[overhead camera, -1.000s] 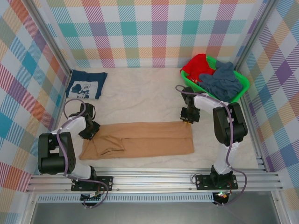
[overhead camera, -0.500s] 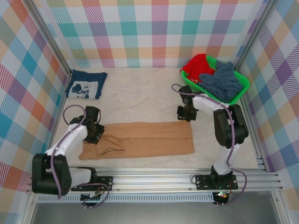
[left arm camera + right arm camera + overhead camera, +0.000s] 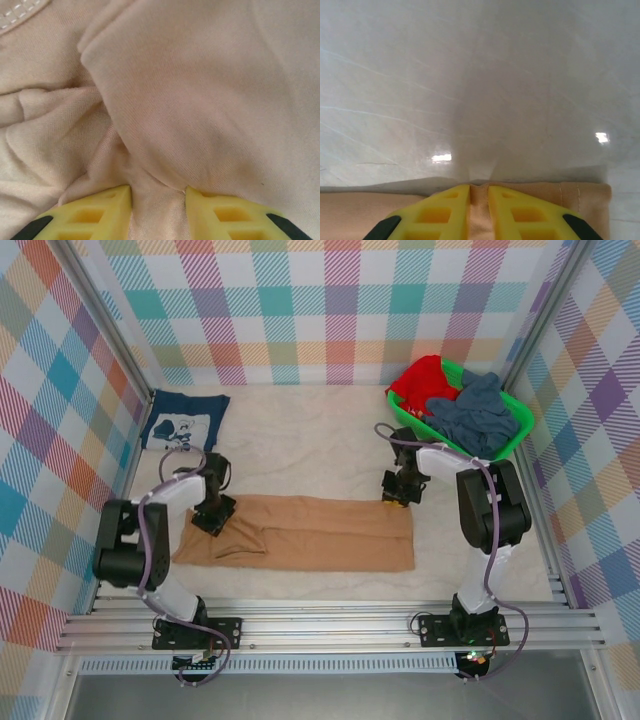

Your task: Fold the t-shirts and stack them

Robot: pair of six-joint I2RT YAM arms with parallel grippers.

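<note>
The tan-orange t-shirt (image 3: 310, 535) lies folded into a long strip across the near middle of the table, its left end rumpled. My left gripper (image 3: 213, 517) sits at the strip's upper left corner. In the left wrist view its yellow fingers (image 3: 100, 212) stand apart on the tan cloth (image 3: 200, 100), so the left gripper (image 3: 157, 205) is part open. My right gripper (image 3: 397, 497) is at the strip's upper right edge; the right gripper (image 3: 479, 195) is shut on the hem of the tan t-shirt (image 3: 580, 200). The navy t-shirt (image 3: 183, 422) lies folded at the far left.
A green basket (image 3: 517, 420) at the far right holds a red garment (image 3: 422, 380) and blue-grey cloth (image 3: 475, 412). Plaid walls close in the table (image 3: 300, 440) on three sides. A metal rail (image 3: 320, 625) runs along the near edge.
My left gripper has moved right and a little away along the shirt's left end, and the left arm's elbow has swung. The right gripper has stayed almost still.
</note>
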